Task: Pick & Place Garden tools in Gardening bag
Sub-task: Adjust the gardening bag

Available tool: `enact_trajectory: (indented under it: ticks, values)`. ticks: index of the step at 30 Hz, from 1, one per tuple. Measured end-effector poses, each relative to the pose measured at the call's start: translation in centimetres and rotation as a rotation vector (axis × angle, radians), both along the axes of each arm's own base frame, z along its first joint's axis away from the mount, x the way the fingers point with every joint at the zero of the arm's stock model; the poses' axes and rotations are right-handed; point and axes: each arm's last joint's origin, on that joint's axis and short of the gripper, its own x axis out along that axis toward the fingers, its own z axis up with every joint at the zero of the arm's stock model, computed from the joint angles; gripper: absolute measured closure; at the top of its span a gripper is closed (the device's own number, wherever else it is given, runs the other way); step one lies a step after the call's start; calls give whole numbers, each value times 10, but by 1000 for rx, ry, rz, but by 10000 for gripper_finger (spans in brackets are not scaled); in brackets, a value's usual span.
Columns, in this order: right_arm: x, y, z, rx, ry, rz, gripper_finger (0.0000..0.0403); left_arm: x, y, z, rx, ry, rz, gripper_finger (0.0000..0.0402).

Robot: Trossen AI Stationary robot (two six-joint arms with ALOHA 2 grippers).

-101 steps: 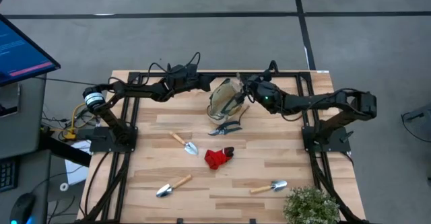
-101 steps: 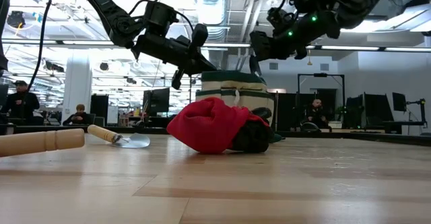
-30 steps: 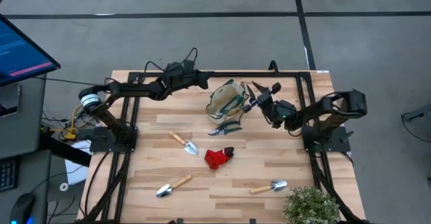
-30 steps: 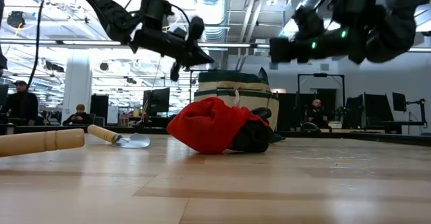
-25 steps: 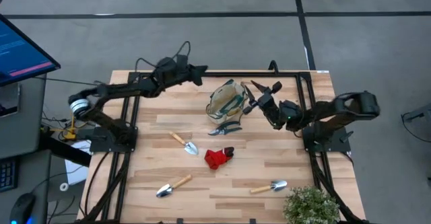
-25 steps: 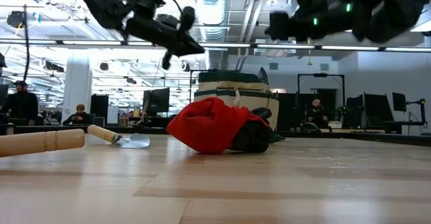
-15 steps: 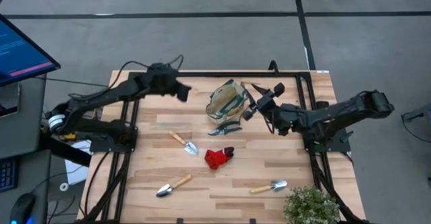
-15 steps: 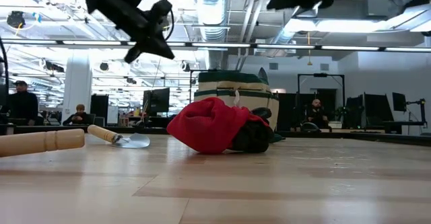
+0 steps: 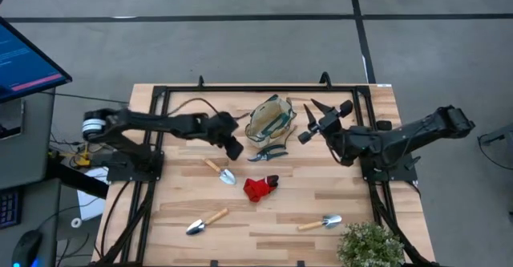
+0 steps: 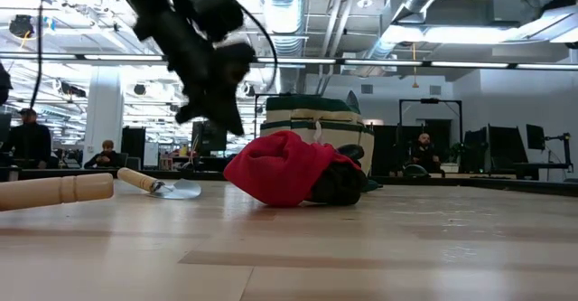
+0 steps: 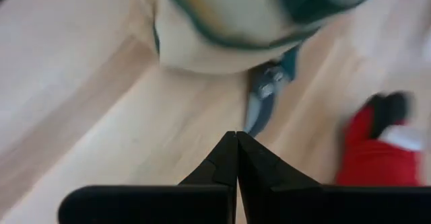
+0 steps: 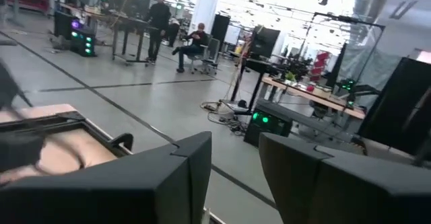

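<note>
The beige bag with green trim point(image 9: 270, 119) stands upright on its base at the table's far middle; it also shows in the low view point(image 10: 312, 120). The teal-handled shears point(image 9: 268, 151) lie just in front of it, and the red-and-black glove point(image 9: 259, 188) lies nearer still. A trowel point(image 9: 218, 171) lies left of the glove, and two more wooden-handled tools point(image 9: 206, 220) point(image 9: 321, 222) lie near the front edge. My left gripper point(image 9: 235, 148) is shut and empty, above the table just left of the shears point(image 11: 266, 93). My right gripper point(image 9: 309, 121) is open and empty, raised to the right of the bag.
A leafy potted plant point(image 9: 370, 244) stands at the near right corner. Black frame rails point(image 9: 256, 87) run along the far edge and both sides. Bare wood lies between the glove and the front tools. People show in the room beyond the table point(image 12: 160, 12).
My left gripper has swung from the far edge left of the bag toward the near edge and gone down, ending beside the shears. My right gripper has drawn back from the bag toward the right and risen. The bag and the tools have stayed put.
</note>
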Motion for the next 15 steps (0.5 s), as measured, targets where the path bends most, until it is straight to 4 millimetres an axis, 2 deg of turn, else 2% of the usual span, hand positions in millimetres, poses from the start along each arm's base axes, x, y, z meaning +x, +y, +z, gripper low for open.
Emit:
enact_trajectory:
  ticks: [4, 15]
  values:
    - [-6, 6, 3, -16, 28, -18, 284, 15, 4, -14, 10, -13, 7, 399]
    - [-12, 18, 4, -40, 87, -35, 284, 45, 14, -23, -13, -210, 11, 399]
